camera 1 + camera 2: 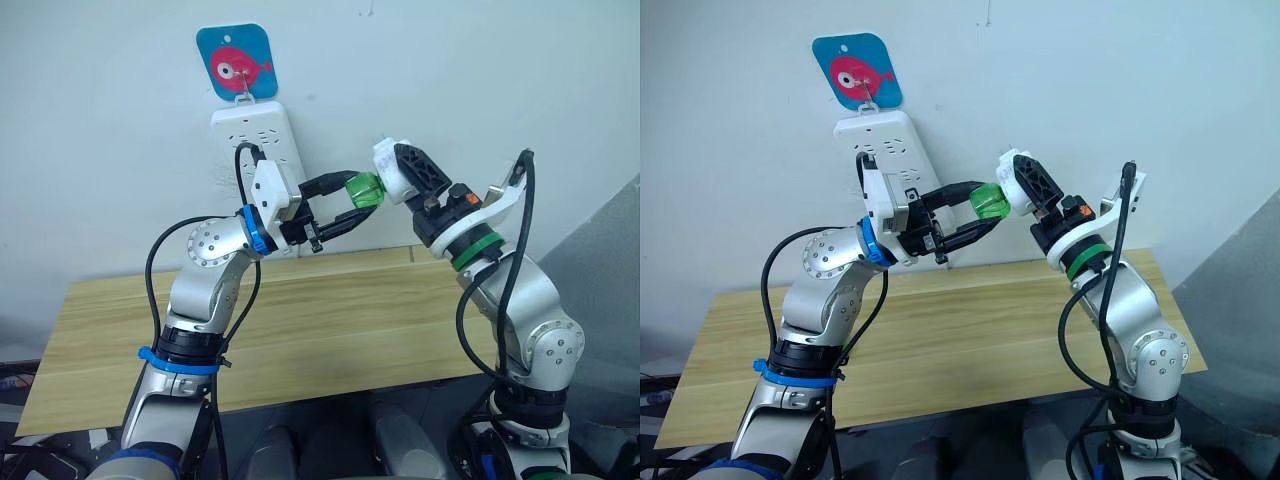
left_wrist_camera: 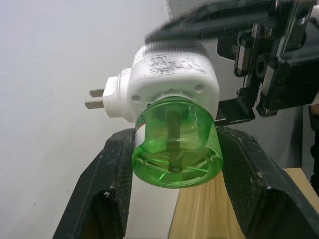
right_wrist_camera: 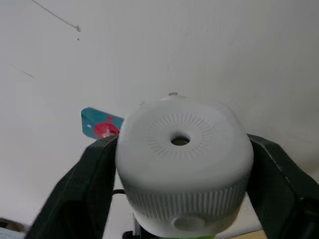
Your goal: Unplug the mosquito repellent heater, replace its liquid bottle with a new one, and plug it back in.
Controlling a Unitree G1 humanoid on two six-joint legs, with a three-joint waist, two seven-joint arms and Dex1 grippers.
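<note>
Much of the mosquito repellent heater (image 1: 388, 170) is covered in the head views: the right gripper (image 1: 400, 175) wraps its white body, so only a rounded white end and the black fingers across it can be made out, and its prongs show only faintly at its top there. In the left wrist view the two metal prongs stick out free from the heater's back, in no socket, while the right gripper behind it is blurred and cut off at the frame edge. The right wrist view shows the heater's vented end with its round hole, held between the two dark fingers (image 3: 84, 189), which close on its sides; the heater hides whatever is below it. The green liquid bottle (image 1: 364, 190) projects from the heater toward the left gripper (image 1: 350, 200), whose black fingers (image 2: 107, 199) sit against the bottle's two sides, narrowed onto it. Heater and bottle are held in the air between the two arms, above the wooden table (image 1: 330, 330) and just to the right of the white power strip (image 1: 255, 135) hanging on the wall under a blue fish hook plate (image 1: 236, 62). The left arm covers the strip's lower part.
</note>
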